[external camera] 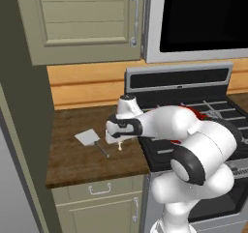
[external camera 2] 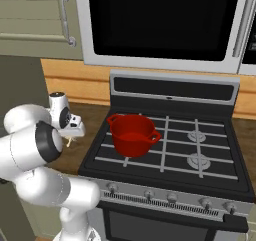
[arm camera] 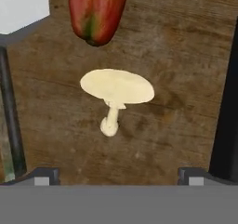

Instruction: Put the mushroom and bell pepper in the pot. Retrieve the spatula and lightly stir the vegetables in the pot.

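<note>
Mushroom (arm camera: 116, 94) lying on counter (arm camera: 186, 56), stem toward camera, cap toward bell pepper (arm camera: 96, 11)

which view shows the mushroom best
The hand view: the mushroom lies centred on the wooden counter, cap and stem clear, the bell pepper just beyond it. In the left base view it is a tiny pale speck under the hand; the right base view gives only a small pale bit.

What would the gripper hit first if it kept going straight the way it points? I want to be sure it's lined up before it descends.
Most likely the mushroom, lying on the wooden counter between the open fingertips. The bell pepper lies off-line, beyond it.
</note>
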